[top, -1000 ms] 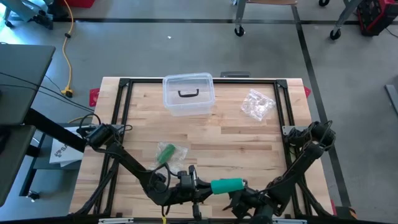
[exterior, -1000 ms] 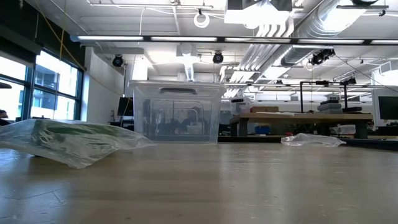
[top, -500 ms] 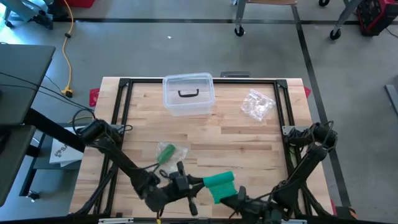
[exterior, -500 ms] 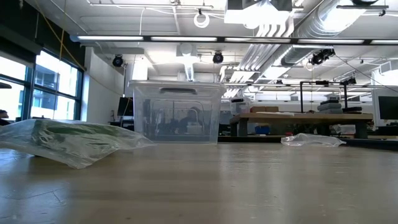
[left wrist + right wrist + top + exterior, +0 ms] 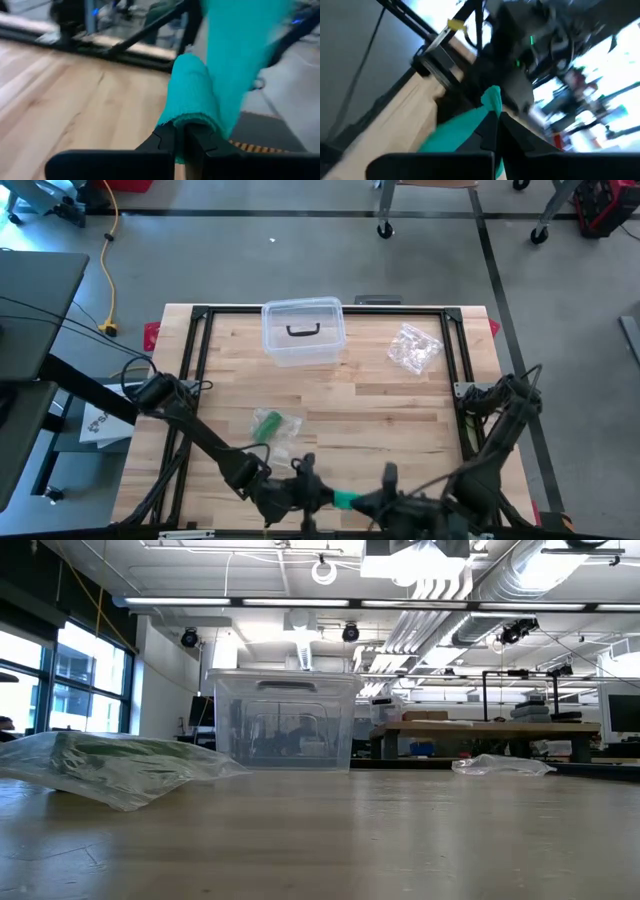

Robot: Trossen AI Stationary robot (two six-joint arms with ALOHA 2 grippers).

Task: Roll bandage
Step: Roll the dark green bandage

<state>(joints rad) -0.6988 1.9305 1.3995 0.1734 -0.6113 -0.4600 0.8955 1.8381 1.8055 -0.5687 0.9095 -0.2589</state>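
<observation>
Bandage [image 5: 192,90] soft teal cloth, matt; table [image 5: 380,405] pale planked wood; bin [image 5: 302,330] clear plastic

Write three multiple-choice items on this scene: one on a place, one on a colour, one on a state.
1. Where is the clear lidded plastic box?
A. at the table's far edge
B. between the arms at the near edge
C. on the floor

2. What colour is the stretchy cloth bandage?
A. white
B. teal green
C. red

3. How are the pincers?
A. both open and empty
B. only the left one shut
C. both shut on the bandage

Key: 1 A, the high view shows it by the far rail; 2 B, both wrist views show teal cloth; 3 C, the left pincer and right pincer each pinch the cloth.
</observation>
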